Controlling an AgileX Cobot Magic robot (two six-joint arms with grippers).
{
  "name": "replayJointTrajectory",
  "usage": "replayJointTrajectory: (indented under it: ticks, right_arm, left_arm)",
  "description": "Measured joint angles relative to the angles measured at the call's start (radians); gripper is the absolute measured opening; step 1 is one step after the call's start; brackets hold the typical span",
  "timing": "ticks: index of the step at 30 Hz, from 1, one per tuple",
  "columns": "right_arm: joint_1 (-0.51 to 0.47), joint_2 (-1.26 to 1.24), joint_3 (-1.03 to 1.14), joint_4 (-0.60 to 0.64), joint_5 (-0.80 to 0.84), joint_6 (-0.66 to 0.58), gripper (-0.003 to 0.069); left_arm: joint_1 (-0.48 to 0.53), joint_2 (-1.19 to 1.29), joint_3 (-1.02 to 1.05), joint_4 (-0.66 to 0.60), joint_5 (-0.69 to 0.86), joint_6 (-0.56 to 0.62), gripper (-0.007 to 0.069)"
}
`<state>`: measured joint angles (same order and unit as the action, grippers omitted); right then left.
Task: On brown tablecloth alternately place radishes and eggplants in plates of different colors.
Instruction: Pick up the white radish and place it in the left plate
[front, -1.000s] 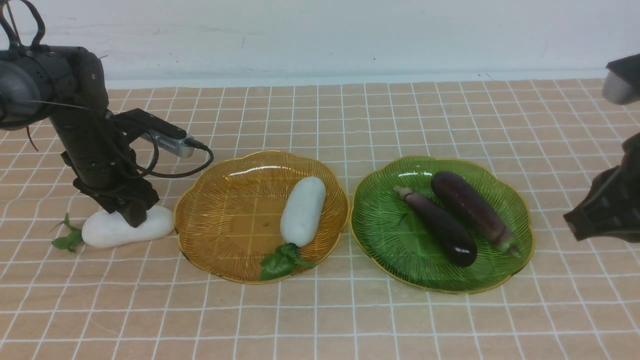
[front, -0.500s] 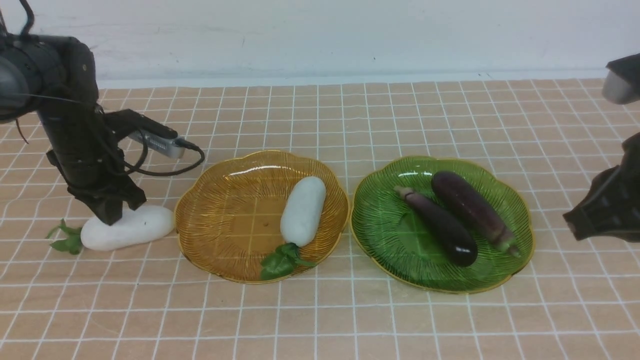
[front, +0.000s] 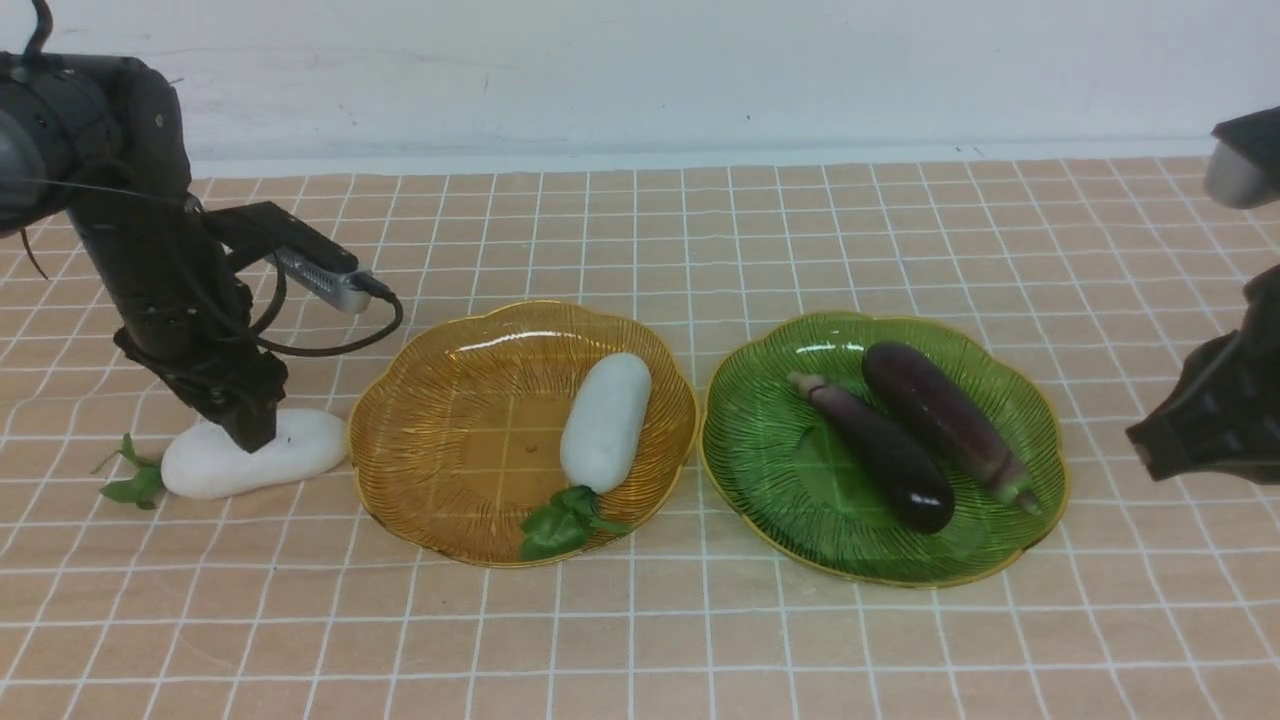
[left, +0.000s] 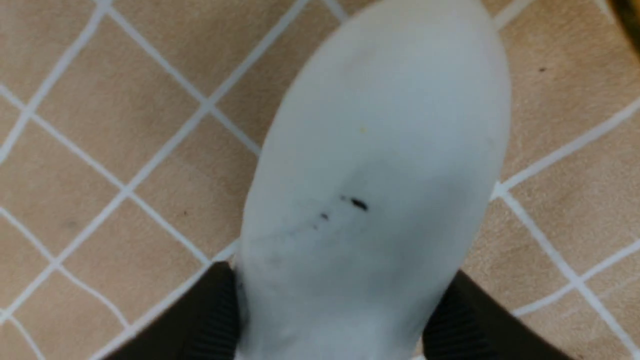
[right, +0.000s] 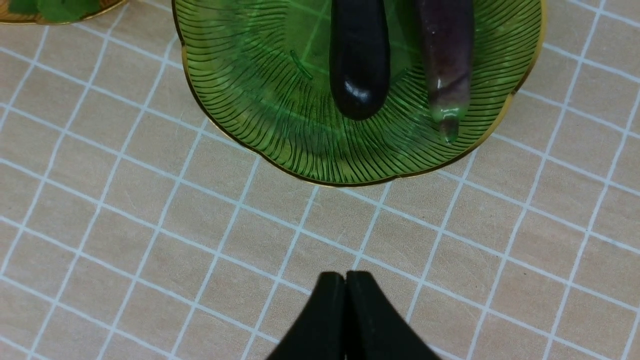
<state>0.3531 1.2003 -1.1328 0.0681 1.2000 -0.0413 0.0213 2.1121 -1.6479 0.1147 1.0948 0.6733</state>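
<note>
The left gripper (front: 245, 425) now sits over the middle of the loose radish (front: 300, 455). Half a second ago it was nearer the leafy end, so it has shifted back toward the amber plate (front: 430, 470). The radish itself has barely moved and still lies on the cloth (front: 640, 640), just left of that plate, its leaves pointing away from it.

In the left wrist view the gripper (left: 335, 320) has its two black fingers (left: 210, 320) on opposite sides of the radish (left: 380, 150), not yet pinching it.

The left arm comes down steeply from the upper left. The forearm leans slightly toward the plates, and the wrist camera and its cable jut out toward the amber plate.

The right gripper (front: 1140, 445) has not moved. It hangs at the right edge, clear of the green plate (front: 780, 480), and in its wrist view the fingers (right: 330, 310) are pressed together on nothing.

A second radish (front: 605, 425) lies in the amber plate with its leaves over the near rim. Both eggplants (front: 880, 455) (front: 940, 415) lie side by side in the green plate.
</note>
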Motion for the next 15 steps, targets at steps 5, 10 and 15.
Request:
replayJointTrajectory:
  ticks: [5,10,15]
  right_arm:
    - [0.0,0.0,0.0,0.001,0.0,-0.002,-0.0015]
    - [0.0,0.0,0.0,0.002,-0.001,-0.003,-0.0015]
    - [0.0,0.0,0.0,0.003,-0.002,-0.003,-0.0015]
  left_arm:
    - [0.0,0.014,-0.055,0.015,0.098,-0.078,0.032]
    - [0.0,0.006,-0.168,0.015,0.112,-0.166,0.0312]
    - [0.0,-0.042,-0.245,-0.081,0.12,-0.311,0.0311]
